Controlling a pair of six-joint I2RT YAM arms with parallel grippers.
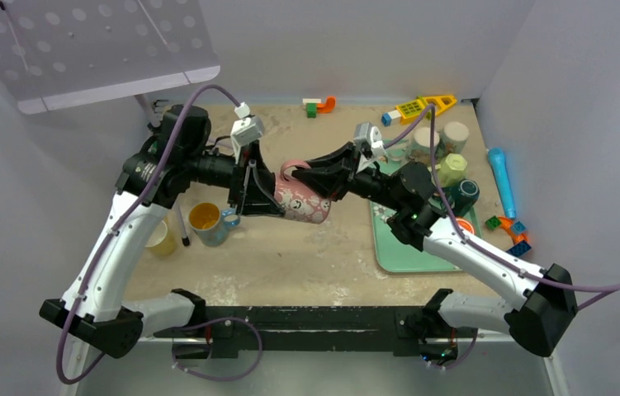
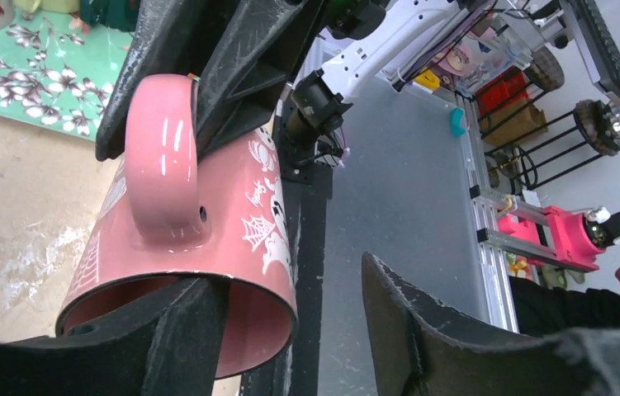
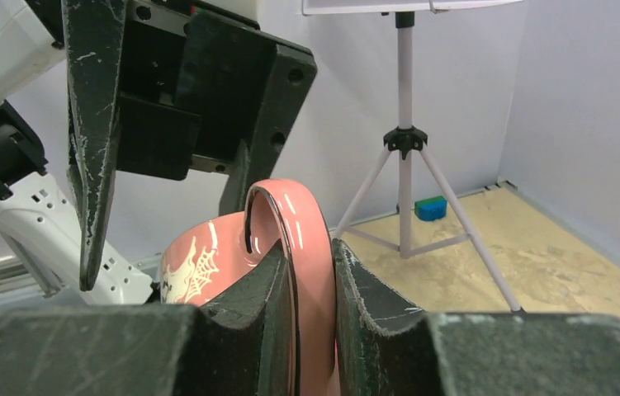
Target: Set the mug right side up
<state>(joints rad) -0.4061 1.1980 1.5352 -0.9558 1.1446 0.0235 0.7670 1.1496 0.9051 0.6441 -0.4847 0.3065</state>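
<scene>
Handing the pink mug (image 1: 302, 200) from one claw to the other looks like the step in hand. The mug hangs tipped on its side at the centre of the top view. The right claw (image 3: 313, 280) is pinched narrow on the handle (image 3: 290, 219). The left claw (image 2: 286, 280) stands wide, its jaws astride the rim, the outer one clear of the wall. Next, the left should probably close on the rim before the right lets go.
</scene>
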